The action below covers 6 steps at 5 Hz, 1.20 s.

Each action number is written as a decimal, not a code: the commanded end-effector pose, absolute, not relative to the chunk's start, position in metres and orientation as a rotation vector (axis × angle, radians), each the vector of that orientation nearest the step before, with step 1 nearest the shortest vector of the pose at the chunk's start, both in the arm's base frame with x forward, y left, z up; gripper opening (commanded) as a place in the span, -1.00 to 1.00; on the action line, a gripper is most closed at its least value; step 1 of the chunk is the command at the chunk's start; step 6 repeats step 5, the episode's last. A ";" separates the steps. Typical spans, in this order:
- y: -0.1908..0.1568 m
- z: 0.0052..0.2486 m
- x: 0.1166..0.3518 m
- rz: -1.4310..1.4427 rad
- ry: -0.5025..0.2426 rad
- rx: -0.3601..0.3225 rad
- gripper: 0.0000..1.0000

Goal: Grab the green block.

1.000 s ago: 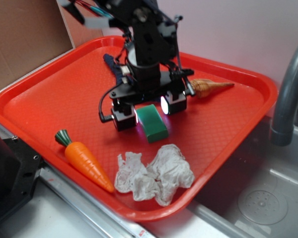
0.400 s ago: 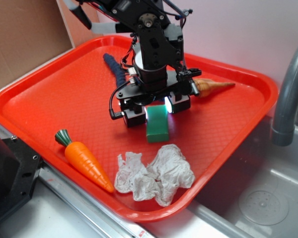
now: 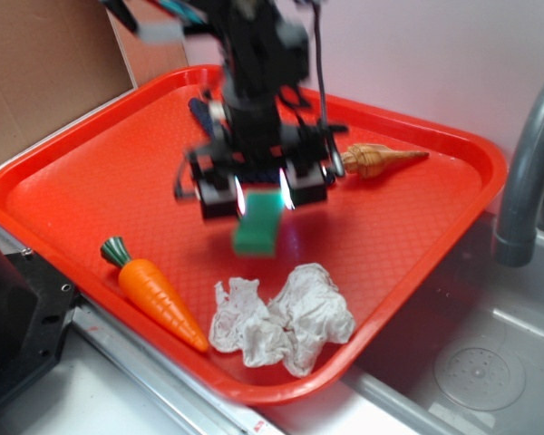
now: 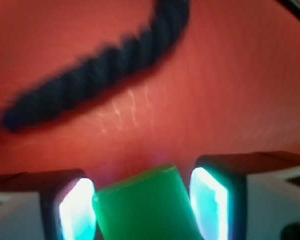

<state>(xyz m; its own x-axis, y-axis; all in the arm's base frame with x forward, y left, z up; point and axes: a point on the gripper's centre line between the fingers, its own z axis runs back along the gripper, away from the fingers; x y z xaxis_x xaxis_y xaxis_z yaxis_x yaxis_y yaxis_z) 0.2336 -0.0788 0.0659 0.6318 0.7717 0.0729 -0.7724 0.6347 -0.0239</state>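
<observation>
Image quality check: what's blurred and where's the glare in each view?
Exterior: the black arm, its pincer and the small solid-green block are motion-smeared, while the orange toy carrot and the crumpled white tissue stay sharp. Wrist: everything is soft, the dark blue twisted rope streaked; the glowing pads bloom cyan-white.
</observation>
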 end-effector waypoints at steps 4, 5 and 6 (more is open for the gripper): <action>-0.045 0.208 0.222 0.064 -0.149 -0.152 -1.00; -0.042 0.204 0.228 0.087 -0.124 -0.104 -1.00; -0.042 0.204 0.228 0.087 -0.124 -0.104 -1.00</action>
